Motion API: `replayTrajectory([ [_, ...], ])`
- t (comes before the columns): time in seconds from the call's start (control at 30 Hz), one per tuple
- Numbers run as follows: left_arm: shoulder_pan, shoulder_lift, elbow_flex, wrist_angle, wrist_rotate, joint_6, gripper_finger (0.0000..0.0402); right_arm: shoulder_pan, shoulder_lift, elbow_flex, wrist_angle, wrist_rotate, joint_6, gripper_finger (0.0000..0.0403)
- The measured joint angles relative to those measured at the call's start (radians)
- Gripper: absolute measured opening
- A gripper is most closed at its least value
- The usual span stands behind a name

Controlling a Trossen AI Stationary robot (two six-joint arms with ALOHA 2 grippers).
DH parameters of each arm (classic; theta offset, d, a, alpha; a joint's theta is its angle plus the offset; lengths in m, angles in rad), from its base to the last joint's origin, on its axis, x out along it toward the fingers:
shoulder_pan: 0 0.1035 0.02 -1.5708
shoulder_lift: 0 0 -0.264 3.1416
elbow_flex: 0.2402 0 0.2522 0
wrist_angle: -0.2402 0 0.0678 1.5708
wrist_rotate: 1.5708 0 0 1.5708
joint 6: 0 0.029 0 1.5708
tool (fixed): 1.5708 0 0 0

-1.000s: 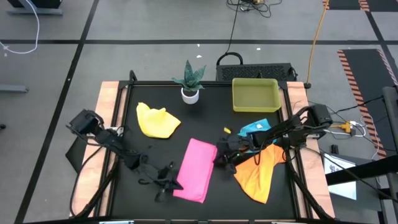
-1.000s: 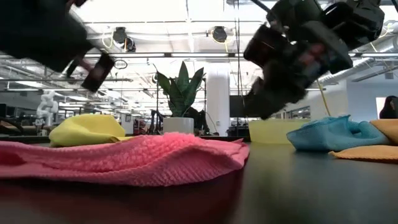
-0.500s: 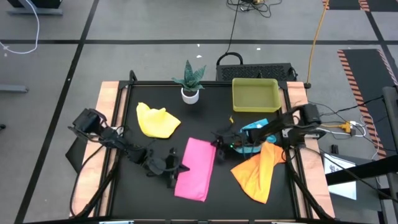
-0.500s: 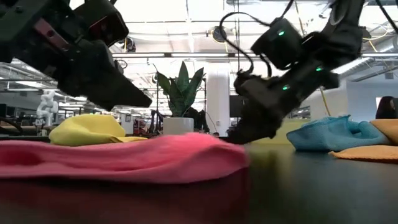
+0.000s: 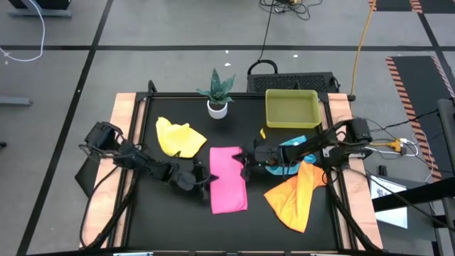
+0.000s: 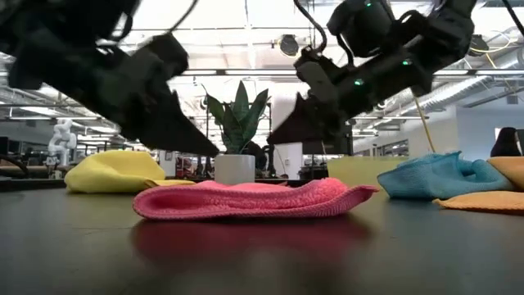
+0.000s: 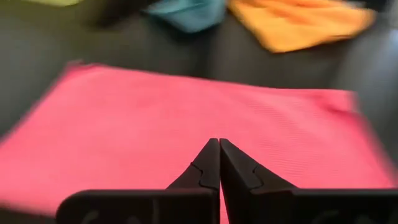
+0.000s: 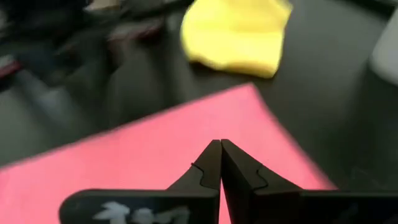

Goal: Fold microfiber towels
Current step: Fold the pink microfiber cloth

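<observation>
Black table (image 5: pixel 149 213) carries my folded pink towel (image 5: pixel 229 179) at centre, flat between both arms. Left gripper (image 5: pixel 207 180) and right gripper (image 5: pixel 244 158) flank it, fingers pressed together, holding nothing.

My black table (image 5: pixel 153 213) carries a pink towel (image 5: pixel 228 179), yellow towel (image 5: pixel 178 138), light blue towel (image 5: pixel 293 146), orange towel (image 5: pixel 295 198), a potted plant (image 5: pixel 217 96) and a yellow-green tray (image 5: pixel 291 108).
</observation>
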Motion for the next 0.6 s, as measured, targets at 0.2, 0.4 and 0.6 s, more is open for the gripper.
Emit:
replayTrajectory([
  [0.2,0.090,0.000,0.000,-0.122,-0.003,-0.050,0.0012,0.047,0.097,-0.006,-0.009,0.011,0.108,0.0000],
  [0.4,0.160,0.000,0.000,-0.178,-0.020,-0.002,0.0008,0.031,0.167,-0.006,0.014,0.188,0.117,0.0000],
  [0.6,0.177,-0.045,0.000,-0.192,-0.028,0.038,0.0009,0.064,0.060,-0.005,0.017,0.147,0.002,0.0000],
])
